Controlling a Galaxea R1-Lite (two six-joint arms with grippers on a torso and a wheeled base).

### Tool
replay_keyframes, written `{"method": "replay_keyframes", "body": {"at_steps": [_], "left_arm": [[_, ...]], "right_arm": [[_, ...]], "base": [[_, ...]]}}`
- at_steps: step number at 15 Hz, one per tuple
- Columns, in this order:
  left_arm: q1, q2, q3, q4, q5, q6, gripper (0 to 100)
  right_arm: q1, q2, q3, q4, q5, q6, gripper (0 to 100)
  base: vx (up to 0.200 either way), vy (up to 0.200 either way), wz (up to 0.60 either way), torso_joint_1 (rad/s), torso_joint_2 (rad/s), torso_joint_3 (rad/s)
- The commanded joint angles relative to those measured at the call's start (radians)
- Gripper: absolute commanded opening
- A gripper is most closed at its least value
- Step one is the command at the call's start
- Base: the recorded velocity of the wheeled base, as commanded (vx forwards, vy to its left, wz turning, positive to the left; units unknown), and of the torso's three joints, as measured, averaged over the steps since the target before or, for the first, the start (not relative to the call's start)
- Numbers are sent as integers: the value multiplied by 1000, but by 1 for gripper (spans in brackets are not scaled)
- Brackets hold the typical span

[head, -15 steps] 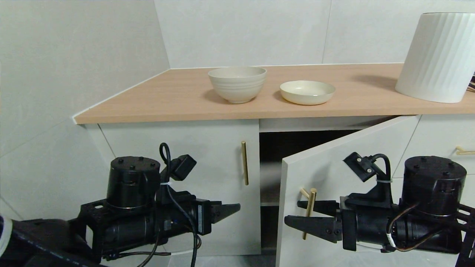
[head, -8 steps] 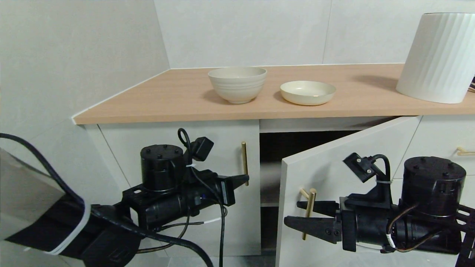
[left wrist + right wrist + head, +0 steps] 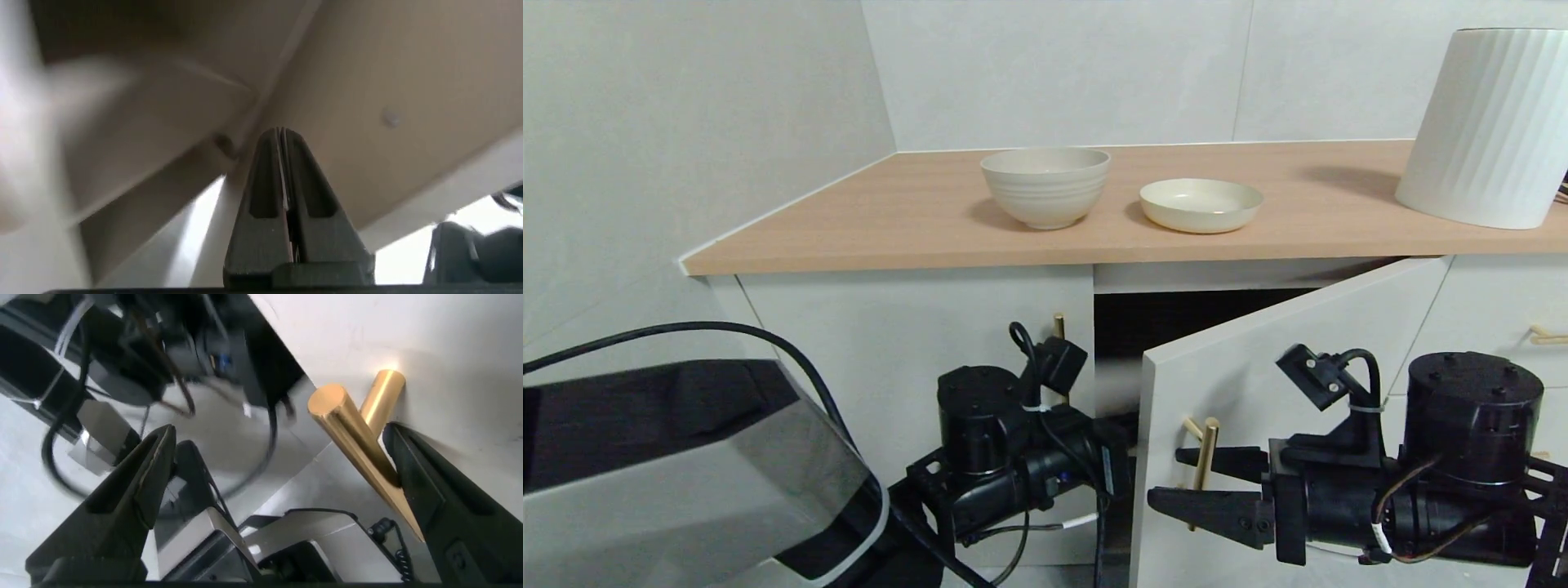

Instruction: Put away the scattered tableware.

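Right gripper (image 3: 1168, 472) sits low in front of the cabinet with its jaws spread wide, straddling the gold handle (image 3: 1207, 445) of the open door (image 3: 1258, 351). In the right wrist view the handle (image 3: 359, 449) lies between the fingers, close to one of them, not clamped, nothing held. Further left, the left gripper (image 3: 280, 135) is low at the gap between the closed door (image 3: 915, 343) and the open door, pointing into the dark cabinet opening, fingers pressed together, nothing between them. Tableware is up on the wooden countertop (image 3: 890, 220): ribbed beige bowl (image 3: 1045, 184) upright near the middle, shallow cream dish (image 3: 1201, 203) near it on the right, not touching. White ribbed container (image 3: 1486, 122) stands at the far right of the counter, well apart from the dish
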Motion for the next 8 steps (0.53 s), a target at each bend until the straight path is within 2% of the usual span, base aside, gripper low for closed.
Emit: {"method": "replay_keyframes", "body": {"at_steps": [1,2,5,8], "left_arm": [[-22,35,2,-6,1,2,0],[-30,38,-21,-4,1,2,0],[-30,35,-26,-6,1,2,0],[-30,24,-23,-6,1,2,0]], "right_arm": [[0,-6,16,3,-5,-13,100],[-2,-23,31,4,-27,-78,100],[-17,-62,39,10,-127,-82,100],[-78,-95,83,10,-148,-83,100]], "base": [[0,0,0,0,0,0],[0,0,0,0,0,0],[0,0,0,0,0,0],[0,0,0,0,0,0]]}}
